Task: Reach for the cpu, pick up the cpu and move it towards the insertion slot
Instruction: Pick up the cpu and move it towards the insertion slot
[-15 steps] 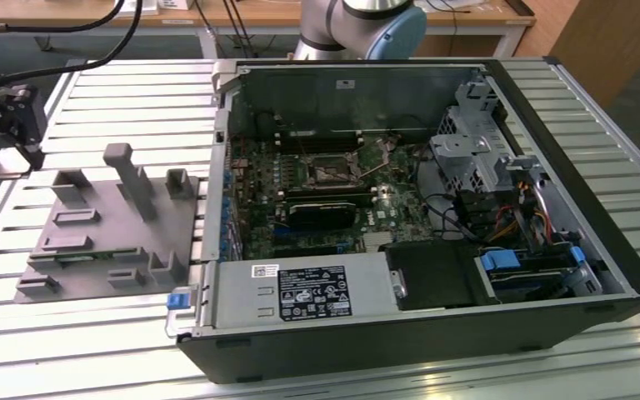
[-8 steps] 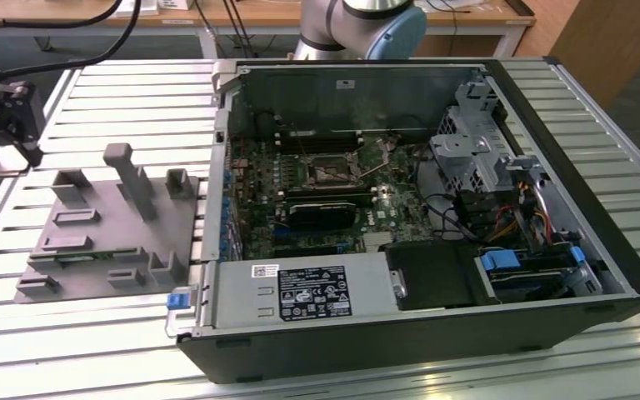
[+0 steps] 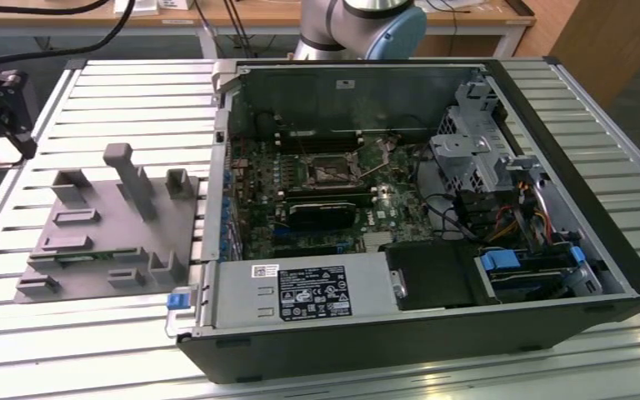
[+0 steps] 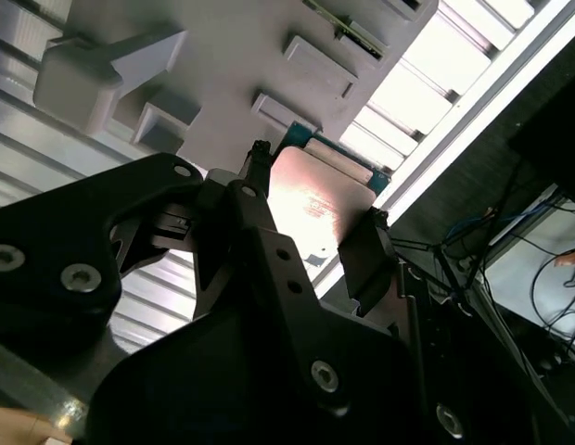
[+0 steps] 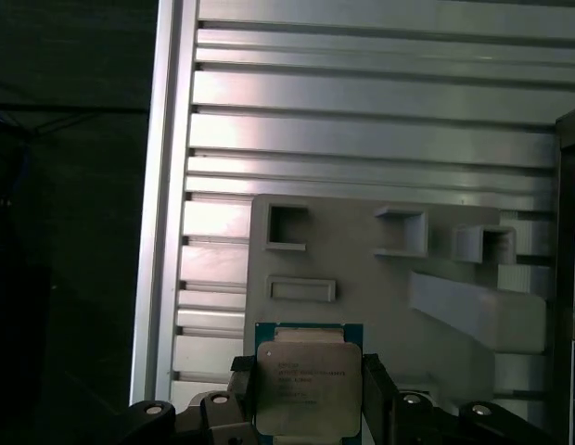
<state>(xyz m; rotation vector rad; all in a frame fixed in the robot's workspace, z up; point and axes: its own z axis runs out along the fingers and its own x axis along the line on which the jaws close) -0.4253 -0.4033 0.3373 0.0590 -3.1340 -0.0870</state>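
Your black pincer (image 5: 309, 394) is clamped on the flat, square, silver-topped cpu (image 5: 309, 380), holding it by the grey plastic fixture plate (image 5: 380, 278), well apart from the silver-framed, dark-centred insertion slot (image 3: 329, 172).

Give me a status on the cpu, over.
Gripper shut on the cpu, beside the grey fixture. Insertion slot inside the case, to the exterior view's right. Its wall stands between.

cpu (image 5: 308, 385) in pincer (image 5: 308, 413) grip w/ grey fixture plate (image 5: 362, 269) behind

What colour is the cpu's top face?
The cpu top is silver-grey, teal-edged; clearest in the first wrist view.
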